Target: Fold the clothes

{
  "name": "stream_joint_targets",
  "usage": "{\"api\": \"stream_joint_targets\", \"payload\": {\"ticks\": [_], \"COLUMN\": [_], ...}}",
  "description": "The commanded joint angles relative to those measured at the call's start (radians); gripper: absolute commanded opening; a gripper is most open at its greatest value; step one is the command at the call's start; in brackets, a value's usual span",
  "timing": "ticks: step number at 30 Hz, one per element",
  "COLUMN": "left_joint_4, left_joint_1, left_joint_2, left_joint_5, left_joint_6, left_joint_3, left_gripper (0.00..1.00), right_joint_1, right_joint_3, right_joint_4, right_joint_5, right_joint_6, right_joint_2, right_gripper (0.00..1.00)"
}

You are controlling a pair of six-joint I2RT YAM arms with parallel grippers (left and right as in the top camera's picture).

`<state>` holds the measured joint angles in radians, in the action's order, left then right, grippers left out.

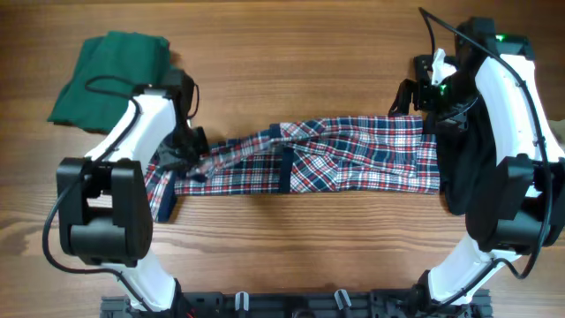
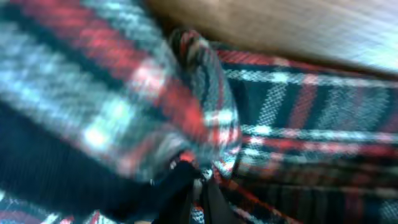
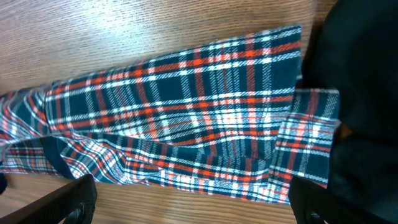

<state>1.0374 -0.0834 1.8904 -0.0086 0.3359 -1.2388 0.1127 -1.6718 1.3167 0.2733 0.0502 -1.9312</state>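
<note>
Plaid [image 2: 186,112] fills the left wrist view, bunched against the lens, and the left gripper [image 2: 198,186] is clamped tight on a fold of it. From overhead the plaid [image 1: 335,159] lies as a long band across the middle of the frame. Its left end is gathered and puckered at the left gripper [image 1: 181,155], its lower edge runs fairly straight, and its right end meets the black cloth [image 1: 463,168]. The right gripper [image 1: 422,95] hangs over the upper right corner of the band, spread wide and holding nothing; its fingers [image 3: 68,199] show at the lower corners of its own view. A green cloth [image 1: 110,75] lies at upper left, apart from the plaid. Bare wooden table [image 1: 282,53] runs above and below the band.
</note>
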Motion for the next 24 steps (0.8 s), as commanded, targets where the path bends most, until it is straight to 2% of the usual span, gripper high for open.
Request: {"api": "stream_joint_targets", "payload": {"ticks": [1,2,3,7,12,16,20,24], "left_joint_4": [-0.017,-0.023,-0.031,-0.09,-0.066,-0.069,-0.061,-0.061], "left_joint_1": [0.0,0.0,0.0,0.0,0.001,0.003,0.003,-0.001], "left_joint_2": [0.006,0.006,0.006,0.006,-0.015,-0.1,-0.248,-0.357], "left_joint_5": [-0.003,-0.002,0.0,0.001,0.0,-0.002,-0.004,0.008], "left_joint_6": [0.018,0.018,0.018,0.023,0.037,0.061,0.09,0.117], "left_joint_3": [0.05,0.05,0.05,0.047,-0.027,-0.045,-0.045,-0.044], "left_gripper": [0.55,0.88,1.0,1.0,1.0,1.0,1.0,1.0], "right_joint_1": [-0.004,-0.004,-0.004,-0.004,-0.004,-0.004,-0.01,-0.103], "right_joint_3": [-0.01,-0.01,-0.01,-0.008,0.047,0.1,0.101,0.119], "right_joint_4": [0.001,0.001,0.002,-0.003,-0.022,-0.043,-0.047,-0.096], "right_joint_5": [0.02,0.02,0.02,0.02,0.02,0.034,0.178,0.126], "right_joint_6": [-0.017,-0.017,-0.018,-0.017,-0.017,-0.02,-0.103,-0.126], "right_joint_2": [0.016,0.016,0.016,0.016,0.016,0.016,0.017,0.016], "right_gripper": [0.99,1.0,1.0,1.0,1.0,1.0,0.99,0.94]}}
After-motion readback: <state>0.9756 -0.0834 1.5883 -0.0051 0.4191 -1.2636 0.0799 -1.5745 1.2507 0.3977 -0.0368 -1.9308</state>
